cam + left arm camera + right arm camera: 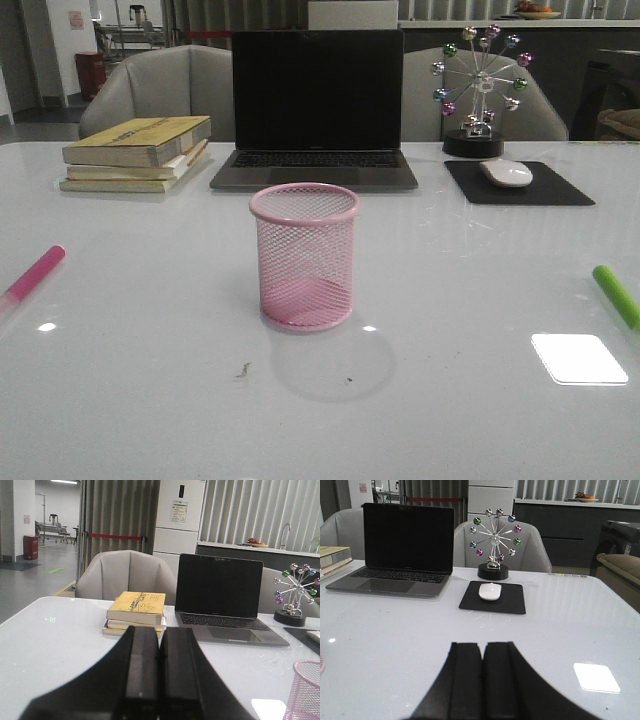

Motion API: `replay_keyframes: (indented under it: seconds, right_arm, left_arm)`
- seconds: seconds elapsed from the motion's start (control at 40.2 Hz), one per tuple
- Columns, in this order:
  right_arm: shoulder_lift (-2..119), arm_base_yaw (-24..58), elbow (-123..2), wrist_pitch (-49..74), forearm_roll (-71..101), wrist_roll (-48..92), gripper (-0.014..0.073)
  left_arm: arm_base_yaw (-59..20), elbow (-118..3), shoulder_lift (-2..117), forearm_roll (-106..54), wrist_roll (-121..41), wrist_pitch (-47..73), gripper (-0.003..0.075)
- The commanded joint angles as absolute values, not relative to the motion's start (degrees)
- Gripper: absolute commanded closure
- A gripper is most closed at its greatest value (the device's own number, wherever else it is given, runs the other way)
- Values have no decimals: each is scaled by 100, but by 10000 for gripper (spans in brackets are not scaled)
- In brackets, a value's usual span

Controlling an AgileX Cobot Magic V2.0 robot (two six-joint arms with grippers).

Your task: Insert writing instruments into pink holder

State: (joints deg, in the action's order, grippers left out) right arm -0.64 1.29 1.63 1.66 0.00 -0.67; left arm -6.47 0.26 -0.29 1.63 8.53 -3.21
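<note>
Both grippers, left and right, pressed together and empty, well apart from both markers; a careless approach could topple the light pink holder.

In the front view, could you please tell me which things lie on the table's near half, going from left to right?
Pink marker → pink holder → green marker.

Posted notice on white cabinet, print too small to read, yellow book cover marks illegible
</note>
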Motion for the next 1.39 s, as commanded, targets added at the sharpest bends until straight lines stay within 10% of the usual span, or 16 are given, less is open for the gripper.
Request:
replay_keyframes:
  seconds: [0.0,0.721,1.368]
  right_arm:
    - [-174,94,137,-372,-75,-58,536]
    - [-174,110,-863,-226,0,-58,536]
    - [2126,110,-3679,3747,0,-58,536]
  left_arm:
    - [-646,62,-130,149,872,-816,629]
    - [-646,-866,-117,630,872,-727,629]
    - [-646,-3553,2179,698,872,3345,629]
